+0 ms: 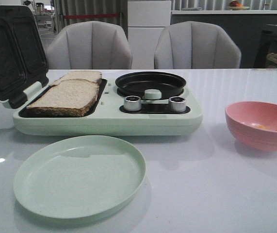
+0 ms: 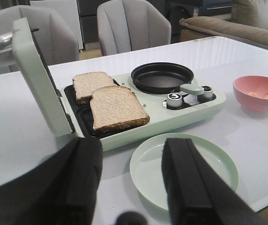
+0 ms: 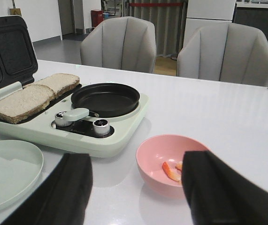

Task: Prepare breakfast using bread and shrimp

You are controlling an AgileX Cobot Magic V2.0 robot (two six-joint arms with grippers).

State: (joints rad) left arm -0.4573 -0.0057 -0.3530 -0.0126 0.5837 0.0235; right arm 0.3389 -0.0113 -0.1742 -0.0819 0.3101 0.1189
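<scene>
My left end effector (image 2: 131, 180) hangs above the worktop (image 1: 216, 194) with its jaws partly open and nothing between them. My right end effector (image 3: 136, 187) is likewise partly open and empty. Neither touches anything.

Beyond my left fingers lies the pale green plate (image 2: 185, 171), bare, at 6 o'clock of the breakfast maker (image 1: 109, 119) in the front view. I judge it is set there to receive the finished food.

The breakfast maker stands with its lid (image 1: 9, 53) swung up at its 9 o'clock side, leaving the toasting tray exposed. The bread (image 1: 68, 94), two slices, lies in that tray, the near slice overlapping the far one. The black pan (image 1: 150, 83) at the 3 o'clock half is empty, with two knobs just in front of it.

Just beyond my right fingers sits the pink bowl (image 3: 169, 161), well apart from the appliance at its 3 o'clock. The shrimp (image 3: 171, 171) rests in the bowl's bottom, within my right arm's reach; I judge the pan is its destination.

Two grey chairs (image 1: 89, 46) stand behind the worktop.
</scene>
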